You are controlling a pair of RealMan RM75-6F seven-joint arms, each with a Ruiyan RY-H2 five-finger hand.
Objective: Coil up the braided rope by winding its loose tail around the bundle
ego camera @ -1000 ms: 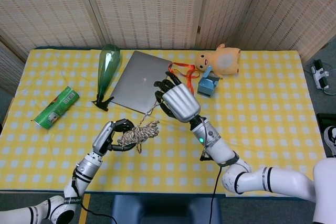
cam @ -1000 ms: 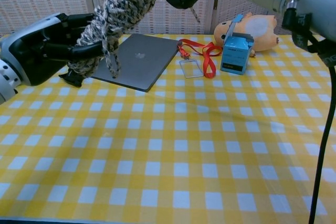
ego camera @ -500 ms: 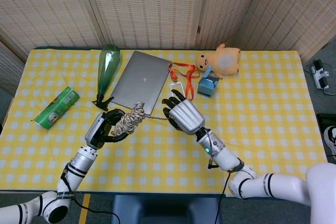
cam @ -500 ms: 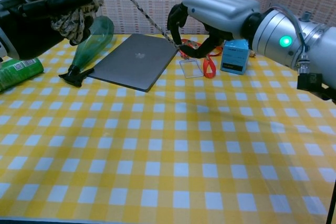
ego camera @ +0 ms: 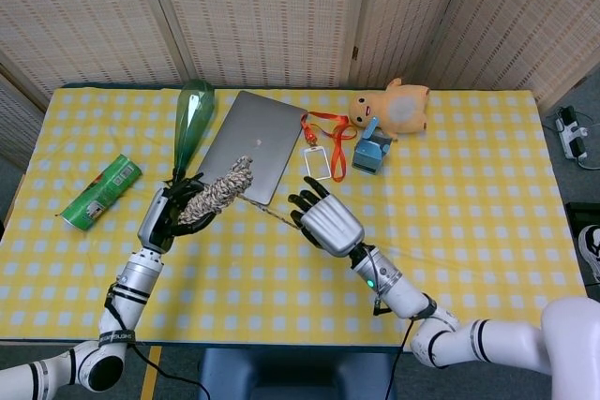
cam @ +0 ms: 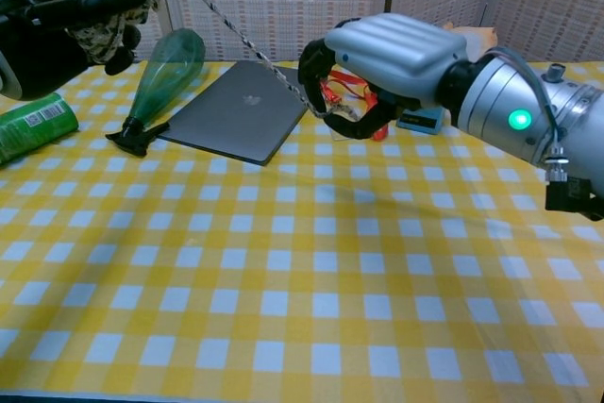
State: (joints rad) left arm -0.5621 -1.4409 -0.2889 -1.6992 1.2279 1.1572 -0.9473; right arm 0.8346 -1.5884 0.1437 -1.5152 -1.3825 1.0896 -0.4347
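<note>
The rope bundle is held above the counter at the left, gripped by the left robot hand, whose dark fingers are wrapped around it. From the bundle a single taut strand, the tail, is stretched rightward and down to the right robot hand, where it is pinched under curled fingers. The right robot hand is thus closed on the tail, the left on the bundle.

The task is judged to be well along: most of the rope is already gathered into a thick coil, and only the one straight length between the hands is left to be wound on. How much tail lies past the right hand cannot be told.

In the chest view the tail is shown clearly as a tight diagonal line, with its entry into the right hand's grip visible; the bundle itself is cut off at the top left corner. In the head view the whole bundle and both forearms are seen from above, but the strand is thin and hard to follow. Only there is the plush toy seen whole at the far side; the laptop, bottle and can appear in both.
</note>
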